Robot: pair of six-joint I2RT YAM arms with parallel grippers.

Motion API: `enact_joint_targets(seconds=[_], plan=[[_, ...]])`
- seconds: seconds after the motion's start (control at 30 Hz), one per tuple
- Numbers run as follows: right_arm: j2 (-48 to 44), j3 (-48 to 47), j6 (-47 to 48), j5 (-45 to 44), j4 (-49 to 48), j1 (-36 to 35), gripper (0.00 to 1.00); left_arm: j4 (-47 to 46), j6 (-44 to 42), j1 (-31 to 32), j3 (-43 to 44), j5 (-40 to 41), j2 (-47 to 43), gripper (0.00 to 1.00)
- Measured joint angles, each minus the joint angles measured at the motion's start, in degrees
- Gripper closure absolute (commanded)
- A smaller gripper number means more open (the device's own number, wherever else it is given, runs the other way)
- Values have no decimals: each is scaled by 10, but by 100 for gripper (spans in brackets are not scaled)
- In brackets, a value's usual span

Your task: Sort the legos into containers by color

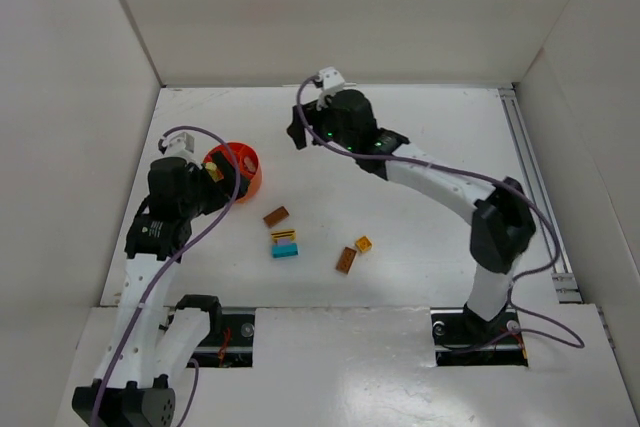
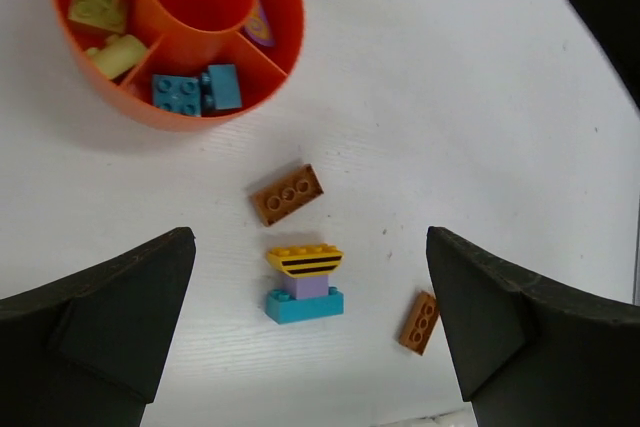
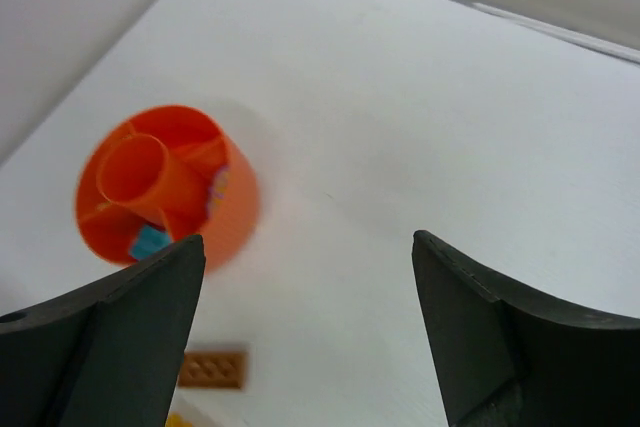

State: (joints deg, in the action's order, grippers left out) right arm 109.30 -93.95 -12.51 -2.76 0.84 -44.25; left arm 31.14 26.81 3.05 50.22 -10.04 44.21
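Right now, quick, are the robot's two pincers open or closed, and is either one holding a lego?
Left pincer: open, holding nothing.
Right pincer: open, holding nothing.

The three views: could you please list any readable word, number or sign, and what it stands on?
No text is readable in any view.
The yellow brick carries only black stripes.
A purple piece in the bowl has a mark too small to read.

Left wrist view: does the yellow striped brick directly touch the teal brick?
No, a purple brick sits between the yellow striped brick and the teal brick.
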Motion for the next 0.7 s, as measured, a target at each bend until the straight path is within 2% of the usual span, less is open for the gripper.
enact_joint_targets(seconds=[0.07, 0.1, 0.13, 0.2, 0.33, 0.53, 0.6, 0.7], plan=[[-74, 80, 23, -7, -13, 18, 9, -14, -2, 22, -11, -11, 4, 0], [-111, 120, 35, -10, -13, 30, 5, -19, -3, 33, -17, -13, 9, 2], [-144, 156, 46, -9, -14, 41, 5, -24, -4, 45, -23, -16, 18, 7], [-203, 229, 74, -7, -23, 56, 5, -27, -5, 63, -29, -15, 42, 12], [-288, 345, 120, 0, -21, 63, 4, -28, -4, 75, -29, -8, 84, 12], [-331, 416, 149, 22, -11, 76, 3, -62, 20, 104, -29, 19, 84, 10], [-336, 421, 153, 27, -12, 82, 3, -77, 31, 143, -25, 48, 107, 9], [-344, 423, 154, 33, -12, 94, 3, -89, 45, 259, 8, 128, 186, 8]])
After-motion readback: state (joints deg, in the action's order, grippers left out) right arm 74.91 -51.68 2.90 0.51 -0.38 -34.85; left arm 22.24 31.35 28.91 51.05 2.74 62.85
